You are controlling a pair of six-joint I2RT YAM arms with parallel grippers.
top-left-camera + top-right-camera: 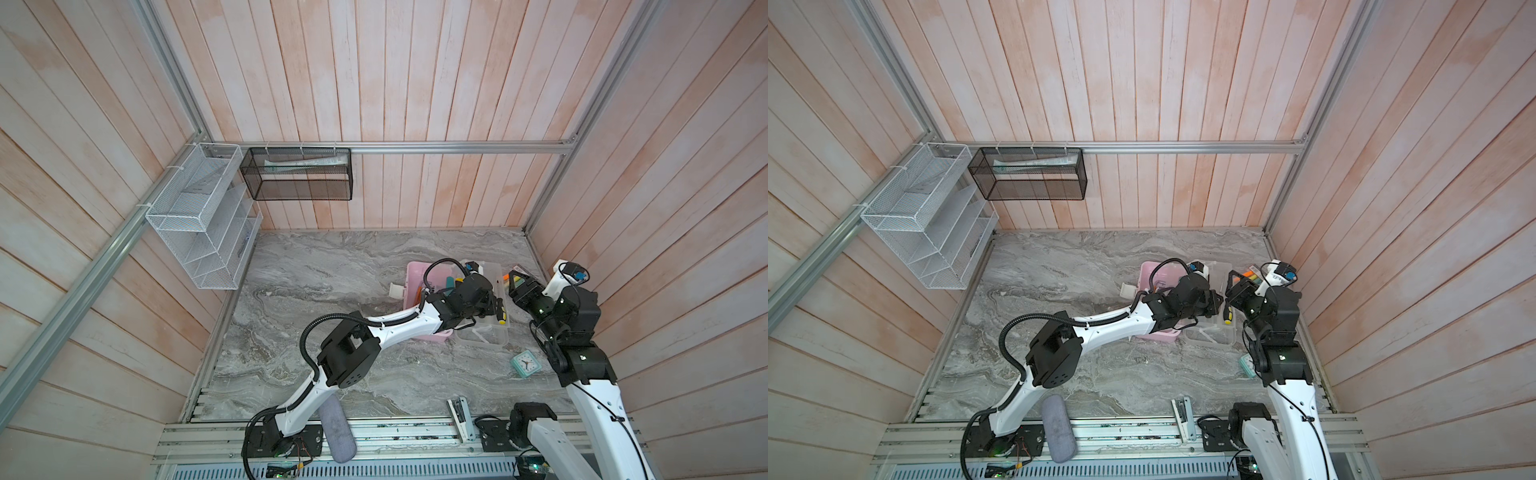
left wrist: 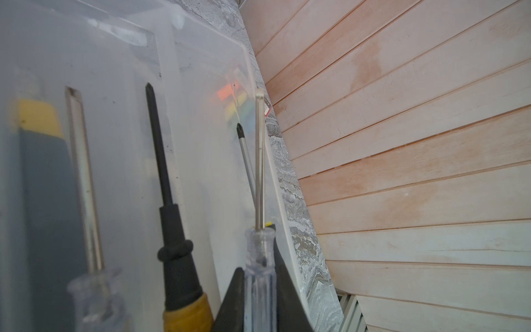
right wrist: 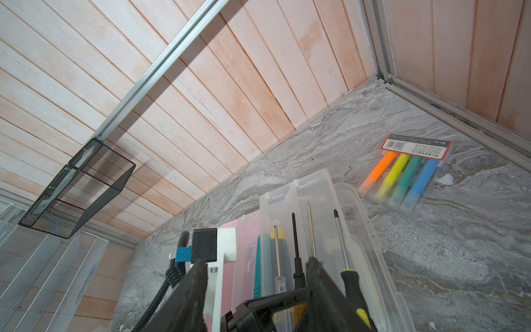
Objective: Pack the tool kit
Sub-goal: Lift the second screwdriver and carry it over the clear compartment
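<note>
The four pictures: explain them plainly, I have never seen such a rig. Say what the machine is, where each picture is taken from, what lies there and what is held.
Two white-and-black robot arms, left arm and right arm, work at a marble tabletop. Two pictures look down from overhead; the others come from a camera on each wrist. On the tabletop lie a pink box, a clear tray of screwdrivers beside it, a highlighter packet and a teal clock; a grey pouch rests at the front edge. The left gripper is shut on a clear-handled screwdriver. The right gripper is open, holding nothing.
</note>
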